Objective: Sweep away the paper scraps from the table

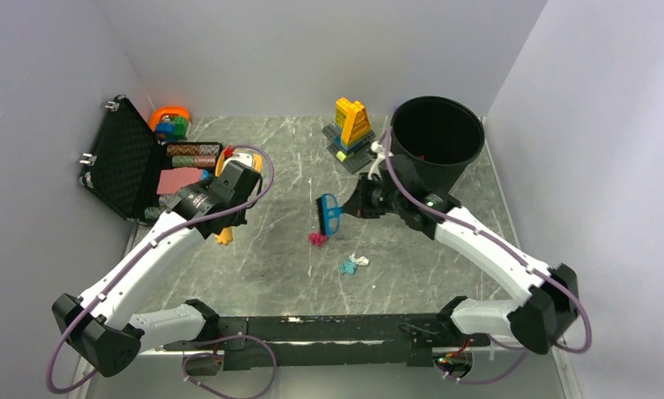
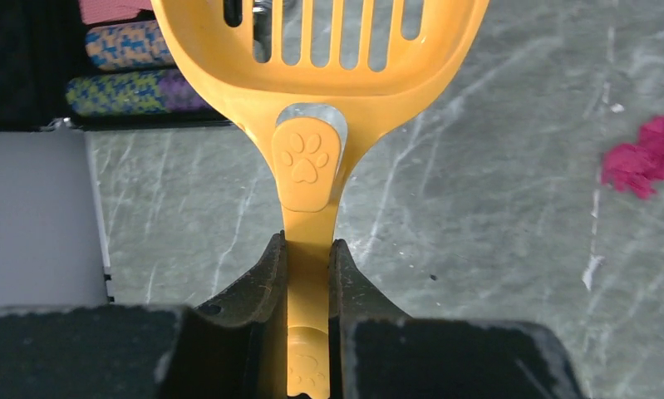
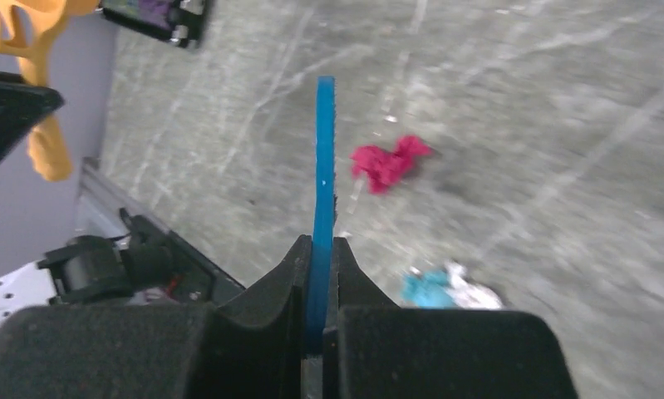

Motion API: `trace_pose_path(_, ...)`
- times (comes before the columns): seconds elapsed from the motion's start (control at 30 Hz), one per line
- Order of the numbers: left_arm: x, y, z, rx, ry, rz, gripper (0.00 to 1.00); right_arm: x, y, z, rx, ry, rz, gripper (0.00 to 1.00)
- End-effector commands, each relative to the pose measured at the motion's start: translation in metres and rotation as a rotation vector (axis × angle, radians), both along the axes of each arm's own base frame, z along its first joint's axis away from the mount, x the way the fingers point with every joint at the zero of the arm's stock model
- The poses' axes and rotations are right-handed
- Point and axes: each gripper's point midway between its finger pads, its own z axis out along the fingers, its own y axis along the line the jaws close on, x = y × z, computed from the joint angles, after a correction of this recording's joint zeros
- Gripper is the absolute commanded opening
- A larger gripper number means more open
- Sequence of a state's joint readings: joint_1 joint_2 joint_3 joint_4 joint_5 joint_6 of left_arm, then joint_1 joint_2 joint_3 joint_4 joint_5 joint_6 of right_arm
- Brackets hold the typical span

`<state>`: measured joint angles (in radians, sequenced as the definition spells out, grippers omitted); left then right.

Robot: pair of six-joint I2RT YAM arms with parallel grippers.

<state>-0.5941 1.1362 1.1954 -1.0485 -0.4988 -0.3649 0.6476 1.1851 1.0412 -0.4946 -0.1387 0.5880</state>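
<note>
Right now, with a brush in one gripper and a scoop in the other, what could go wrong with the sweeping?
The right gripper holds the thin blue plastic brush by one end; pushing may twist it loose.
The crumpled pink paper scrap lies apart from the teal and white scraps, so one stroke may scatter them.
The slotted yellow-orange plastic scoop in the left gripper might let small wads slip through its slots.

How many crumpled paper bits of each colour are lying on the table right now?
Pink paper scrap: 1
Teal paper scrap: 1
White paper scrap: 1
Total: 3 scraps on the table
</note>
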Motion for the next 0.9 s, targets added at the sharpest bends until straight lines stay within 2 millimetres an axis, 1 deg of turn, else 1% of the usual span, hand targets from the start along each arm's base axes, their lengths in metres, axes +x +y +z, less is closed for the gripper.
trace_pose_path(0.0, 0.002, 0.027, 0.013, 0.056, -0.101, 0.143, 0.00, 0.011, 0.071, 0.012, 0.202, 0.015, 0.081, 0.00)
trace_pose_path(0.1, -0.002, 0.031, 0.005, 0.070, -0.093, 0.139, 0.00, 0.016, 0.095, -0.008, 0.154, 0.048, 0.069, 0.00)
trace_pose_path(0.13, -0.003, 0.032, 0.003, 0.074, -0.092, 0.138, 0.00, 0.018, 0.100, -0.016, 0.134, 0.065, 0.053, 0.00)
trace_pose_path(0.2, -0.006, 0.034, -0.002, 0.080, -0.090, 0.139, 0.00, 0.025, 0.101, -0.040, 0.080, 0.123, -0.013, 0.00)
trace_pose_path(0.3, -0.008, 0.034, -0.007, 0.074, -0.087, 0.129, 0.00, 0.030, 0.088, -0.071, 0.000, 0.202, -0.133, 0.00)
trace_pose_path(0.33, -0.009, 0.033, -0.009, 0.068, -0.084, 0.121, 0.00, 0.033, 0.081, -0.077, -0.034, 0.212, -0.178, 0.00)
trace_pose_path(0.43, -0.010, 0.028, -0.013, 0.050, -0.075, 0.090, 0.00, 0.029, 0.056, -0.089, -0.144, 0.256, -0.282, 0.00)
trace_pose_path(0.5, -0.009, 0.024, -0.019, 0.044, -0.061, 0.058, 0.00, 0.020, 0.033, -0.098, -0.238, 0.294, -0.345, 0.00)
trace_pose_path(0.57, -0.009, 0.019, -0.025, 0.052, -0.035, 0.021, 0.00, 0.011, 0.014, -0.102, -0.304, 0.307, -0.377, 0.00)
trace_pose_path(0.67, -0.010, 0.017, -0.035, 0.076, 0.033, 0.010, 0.00, -0.004, -0.006, -0.103, -0.359, 0.324, -0.383, 0.00)
trace_pose_path(0.77, -0.011, 0.007, -0.044, 0.060, 0.076, -0.030, 0.00, -0.012, -0.011, -0.090, -0.328, 0.286, -0.333, 0.00)
trace_pose_path(0.87, -0.012, -0.006, -0.049, 0.019, 0.098, -0.081, 0.00, -0.014, -0.016, -0.067, -0.287, 0.220, -0.298, 0.00)
